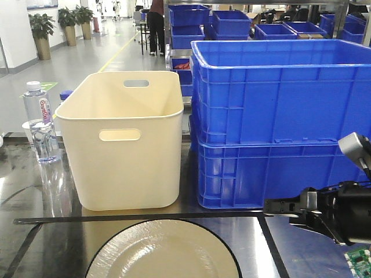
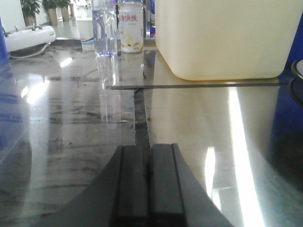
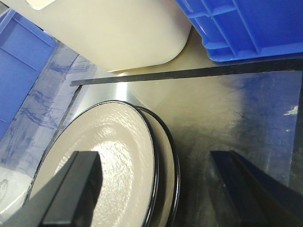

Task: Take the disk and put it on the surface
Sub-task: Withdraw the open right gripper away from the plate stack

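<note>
Right wrist view, right gripper (image 3: 156, 189) wide open, clear of disk (image 3: 104, 161) rim

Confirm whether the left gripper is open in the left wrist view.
No: the left gripper has its two dark fingers pressed together with no gap, holding nothing above the glossy tabletop.

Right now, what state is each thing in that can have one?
Disk: raised above the surface, inside the taped rectangle, ungrasped.
Right hand: open, to the right of the disk.
Left hand: shut, empty, low over the surface.
Cream bin: upright, no lid.
Blue crates: stacked.
Water bottle: upright, capped.
</note>
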Motion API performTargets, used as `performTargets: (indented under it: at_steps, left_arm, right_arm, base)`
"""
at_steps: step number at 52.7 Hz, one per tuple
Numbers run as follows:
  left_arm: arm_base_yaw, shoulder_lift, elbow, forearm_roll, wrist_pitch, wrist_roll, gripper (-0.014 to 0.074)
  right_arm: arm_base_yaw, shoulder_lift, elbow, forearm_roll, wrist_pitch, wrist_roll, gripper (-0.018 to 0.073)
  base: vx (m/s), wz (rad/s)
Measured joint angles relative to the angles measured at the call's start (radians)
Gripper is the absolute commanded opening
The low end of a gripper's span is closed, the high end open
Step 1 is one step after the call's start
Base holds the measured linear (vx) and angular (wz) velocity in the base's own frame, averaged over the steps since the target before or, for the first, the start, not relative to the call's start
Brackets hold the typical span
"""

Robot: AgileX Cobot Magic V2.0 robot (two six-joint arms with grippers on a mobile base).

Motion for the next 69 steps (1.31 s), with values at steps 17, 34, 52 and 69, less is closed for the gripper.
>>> performTargets:
  at_steps: [17, 34, 52, 69]
  left_arm:
    - [0.0, 0.0, 0.0, 0.0, 0.0, -0.001, -0.0008]
    - [0.0, 0.0, 0.0, 0.001, 0.0, -0.001, -0.0008]
    - [0.0, 0.0, 0.0, 0.002, 0.0, -0.001, -0.0008]
    - [0.0, 0.0, 0.0, 0.003, 0.0, -0.001, -0.0008]
  right_arm:
    - [0.0, 0.0, 0.0, 0.004, 0.0, 0.0, 0.0522]
    - [0.013, 0.005, 0.0, 0.011, 0.003, 0.0, 0.0522]
    - [0.013, 0.005, 0.0, 0.012, 0.002, 0.0, 0.0522]
    - [0.013, -0.047, 0.002, -0.048, -0.044, 0.007, 0.0433]
  base:
    - [0.0, 0.0]
    - [0.0, 0.0]
    - [0.0, 0.0]
    - [0.0, 0.0]
